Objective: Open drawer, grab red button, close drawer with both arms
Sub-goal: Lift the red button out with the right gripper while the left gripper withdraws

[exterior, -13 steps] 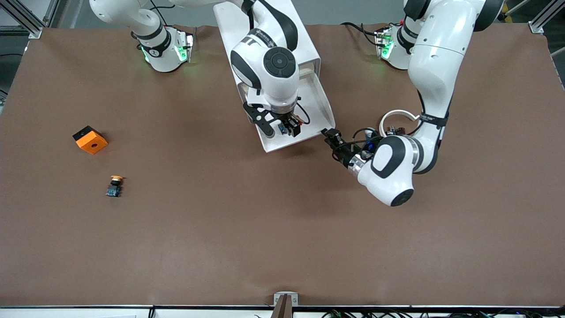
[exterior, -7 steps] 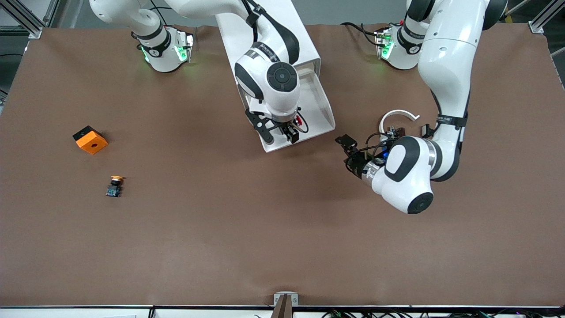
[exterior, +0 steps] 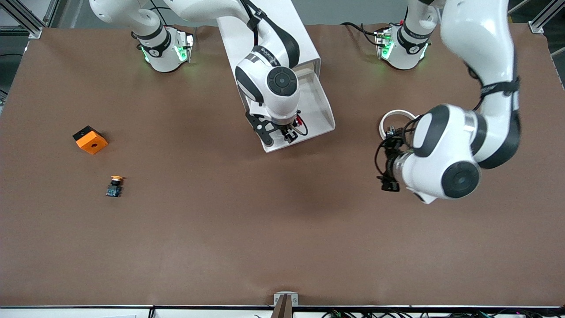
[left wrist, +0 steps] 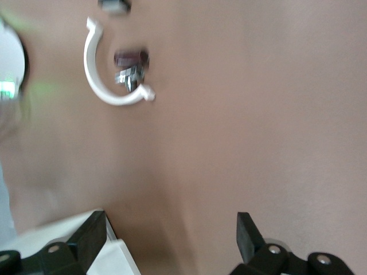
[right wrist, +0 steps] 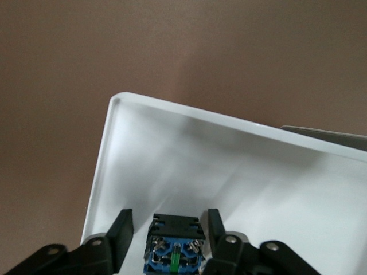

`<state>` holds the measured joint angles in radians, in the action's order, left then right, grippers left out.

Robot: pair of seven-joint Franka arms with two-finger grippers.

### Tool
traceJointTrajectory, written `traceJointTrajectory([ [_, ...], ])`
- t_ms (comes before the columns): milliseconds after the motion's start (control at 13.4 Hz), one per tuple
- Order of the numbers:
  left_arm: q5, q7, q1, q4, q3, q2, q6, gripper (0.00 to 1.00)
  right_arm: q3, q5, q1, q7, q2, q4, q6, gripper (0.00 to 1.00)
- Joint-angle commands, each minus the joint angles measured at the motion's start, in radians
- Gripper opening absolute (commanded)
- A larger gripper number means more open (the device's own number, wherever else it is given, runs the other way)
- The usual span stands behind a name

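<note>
**Two fingers flank the button in the open drawer**

Right gripper [right wrist: 166, 232] sits low in the drawer [exterior: 324, 117], fingers parted, button [right wrist: 174, 243] between them, not yet clamped. Left gripper [left wrist: 172, 238], spread and empty, hangs over bare table, well apart.

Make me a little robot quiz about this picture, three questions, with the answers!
1. True or false: the drawer is shut.
2. The right tool is over: A) the orange block, B) the drawer, C) the white ring.
3. Fill in the gap: the left tool, over the bare table, is ___ and holds nothing.

Key: 1 false, it is pulled out. 2 B, and the button sits right at that tool. 3 open.
</note>
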<state>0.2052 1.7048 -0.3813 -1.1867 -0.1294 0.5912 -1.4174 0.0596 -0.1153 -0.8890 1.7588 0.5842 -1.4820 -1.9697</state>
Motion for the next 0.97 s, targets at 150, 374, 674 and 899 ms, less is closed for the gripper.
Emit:
traceJointTrajectory([
  [150,-0.041,-0.241,0.048,-0.022,-0.033,-0.073,0.002,1.00,0.000,-0.014,0.001,0.001,0.006,0.014,0.006,0.24],
  [374,-0.072,-0.402,0.047,-0.025,-0.073,-0.122,0.002,1.00,-0.001,-0.035,0.042,-0.001,0.003,0.061,0.021,0.24],
  [674,-0.159,-0.546,0.056,-0.039,-0.070,-0.178,0.003,1.00,0.000,-0.078,0.113,-0.094,-0.009,0.189,0.228,0.24],
  [899,-0.161,-0.613,0.065,-0.047,-0.070,-0.194,0.002,1.00,-0.001,-0.087,0.221,-0.319,-0.079,0.224,0.408,0.24],
])
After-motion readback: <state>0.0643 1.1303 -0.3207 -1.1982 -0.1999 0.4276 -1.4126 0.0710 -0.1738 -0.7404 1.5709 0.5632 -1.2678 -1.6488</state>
